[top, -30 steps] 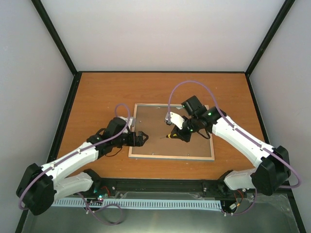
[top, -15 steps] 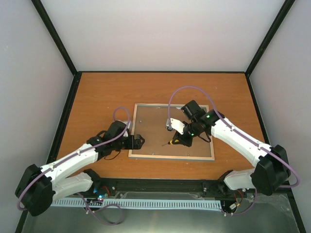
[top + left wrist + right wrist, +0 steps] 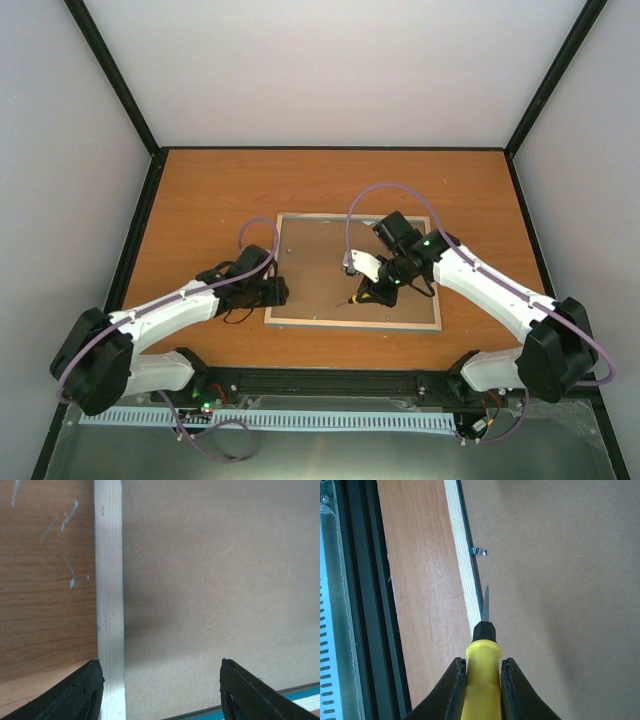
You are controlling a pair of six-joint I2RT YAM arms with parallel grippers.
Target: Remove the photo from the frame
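The frame [image 3: 330,255] lies flat, back side up, around the middle of the table [image 3: 200,200], slightly closer to its near edge; brown backing board [image 3: 225,580] faces up, the photo can't be seen. Left gripper [image 3: 277,291] sits low at the frame's left side, by its near-left corner, jaws spread wide with nothing in them. One finger is outside the pale wooden rail [image 3: 109,580], the other over the board; contact with the frame can't be told. Right gripper [image 3: 368,296] is over the near part of the board, jaws clamped on the yellow handle of a screwdriver [image 3: 483,655]. The blade tip points along the inner side of the near rail, short of a small metal clip [image 3: 479,552] on that rail
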